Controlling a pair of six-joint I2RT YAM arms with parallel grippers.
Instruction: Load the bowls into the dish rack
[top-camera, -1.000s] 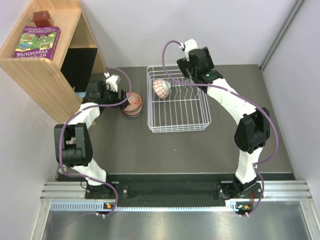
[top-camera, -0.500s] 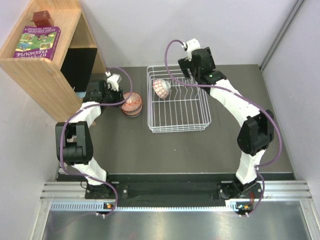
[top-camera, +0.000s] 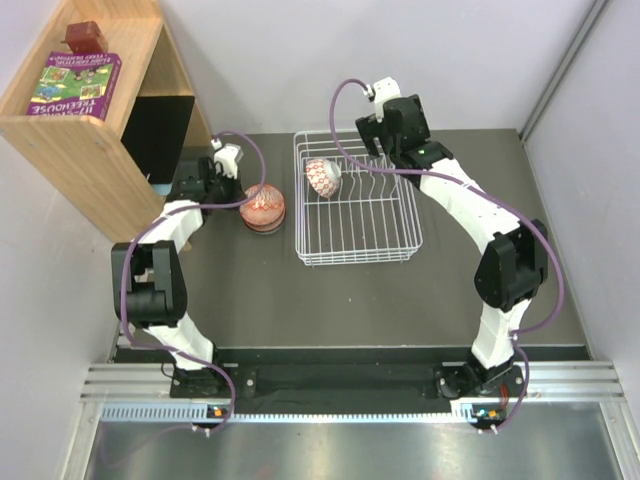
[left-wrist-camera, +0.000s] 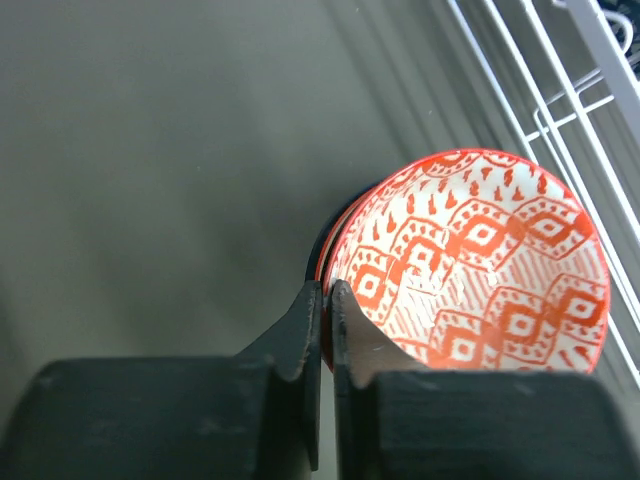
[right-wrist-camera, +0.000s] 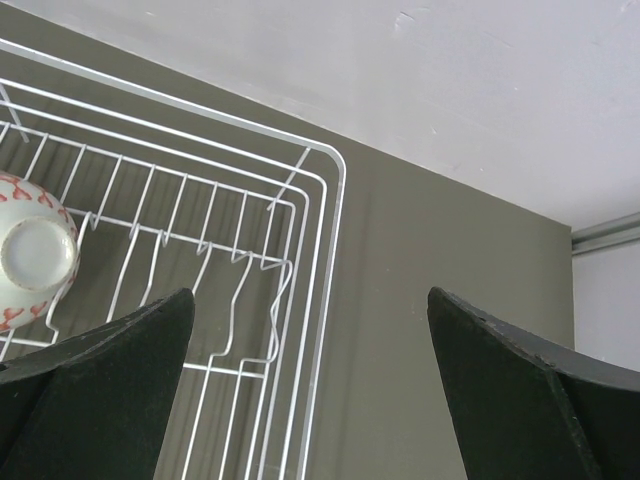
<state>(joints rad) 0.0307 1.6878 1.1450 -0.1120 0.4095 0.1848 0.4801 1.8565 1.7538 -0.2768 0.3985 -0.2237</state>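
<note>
A stack of bowls (top-camera: 263, 208) stands on the table left of the dish rack (top-camera: 360, 258). Its top bowl (left-wrist-camera: 480, 260) is red-and-white patterned inside, and the rims of other bowls (left-wrist-camera: 330, 240) peek out beneath it. My left gripper (left-wrist-camera: 327, 290) is shut on that top bowl's near rim, one finger inside and one outside. Another red-and-white bowl (top-camera: 322, 177) stands on edge among the rack's prongs (right-wrist-camera: 35, 250). My right gripper (right-wrist-camera: 310, 292) hangs open over the rack's far right corner (right-wrist-camera: 335, 200), holding nothing.
A wooden shelf (top-camera: 90, 130) with a book (top-camera: 75, 85) on top stands at the back left, close behind my left arm. The rack's white wires (left-wrist-camera: 560, 130) run just right of the stack. Grey walls bound the table at the back and right.
My left gripper's jaws have closed onto the rim of the top bowl in the stack. The right arm drew back slightly and then held still, open.
</note>
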